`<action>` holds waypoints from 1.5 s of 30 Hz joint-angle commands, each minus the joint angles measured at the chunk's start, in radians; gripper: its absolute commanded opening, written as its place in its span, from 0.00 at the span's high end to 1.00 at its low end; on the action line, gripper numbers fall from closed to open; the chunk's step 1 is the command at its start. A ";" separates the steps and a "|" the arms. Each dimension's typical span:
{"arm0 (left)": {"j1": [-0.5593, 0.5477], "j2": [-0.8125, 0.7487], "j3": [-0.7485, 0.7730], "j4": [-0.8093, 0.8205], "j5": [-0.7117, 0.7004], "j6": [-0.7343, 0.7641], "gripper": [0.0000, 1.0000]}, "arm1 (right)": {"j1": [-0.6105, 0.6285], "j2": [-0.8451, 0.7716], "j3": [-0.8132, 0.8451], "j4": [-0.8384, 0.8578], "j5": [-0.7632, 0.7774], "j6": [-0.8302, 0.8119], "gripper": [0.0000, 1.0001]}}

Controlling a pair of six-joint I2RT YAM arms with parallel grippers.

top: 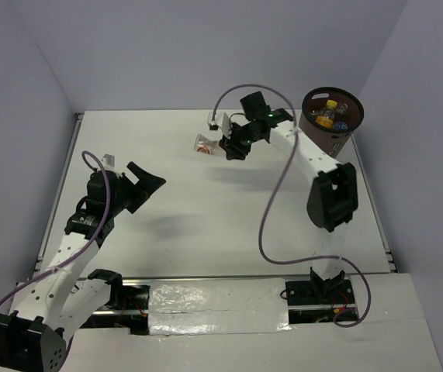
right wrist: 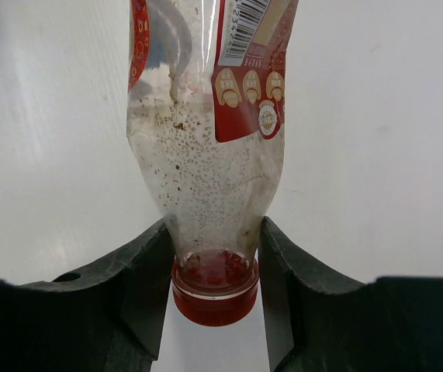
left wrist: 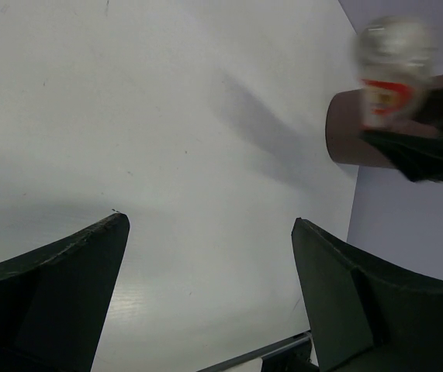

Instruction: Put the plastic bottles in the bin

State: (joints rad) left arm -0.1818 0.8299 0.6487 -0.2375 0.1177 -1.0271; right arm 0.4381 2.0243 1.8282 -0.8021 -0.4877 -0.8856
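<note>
My right gripper [top: 223,144] is shut on the neck of the red-labelled clear bottle [top: 204,144] and holds it above the far middle of the table, left of the bin. In the right wrist view the fingers [right wrist: 147,271] press both sides of the bottle [right wrist: 205,170] just above its red cap [right wrist: 214,298]. The dark brown bin [top: 322,132] stands at the far right, with several bottles [top: 331,115] inside, one with a yellow cap. My left gripper [top: 148,178] is open and empty over the left of the table [left wrist: 209,223]. The left wrist view shows the held bottle [left wrist: 392,74] blurred before the bin [left wrist: 349,136].
The white table [top: 205,209] has grey walls on three sides. A metal rail [top: 221,291] and the arm bases run along the near edge. The right arm's purple cable [top: 271,209] loops over the table's right half.
</note>
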 commanded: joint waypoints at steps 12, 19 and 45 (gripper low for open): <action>0.015 -0.032 -0.040 0.078 0.049 0.042 0.01 | -0.415 -0.464 0.007 0.078 -0.062 0.381 0.68; 0.015 0.011 -0.049 0.128 0.086 0.048 0.01 | -0.634 -0.432 -0.043 0.185 -0.002 0.539 0.66; 0.016 -0.054 -0.023 0.078 0.069 0.065 0.01 | -0.746 -0.419 -0.058 0.242 0.020 0.554 0.00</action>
State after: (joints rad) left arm -0.1722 0.7853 0.5980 -0.1749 0.1875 -0.9928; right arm -0.3019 1.7348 1.7668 -0.6151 -0.4271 -0.3367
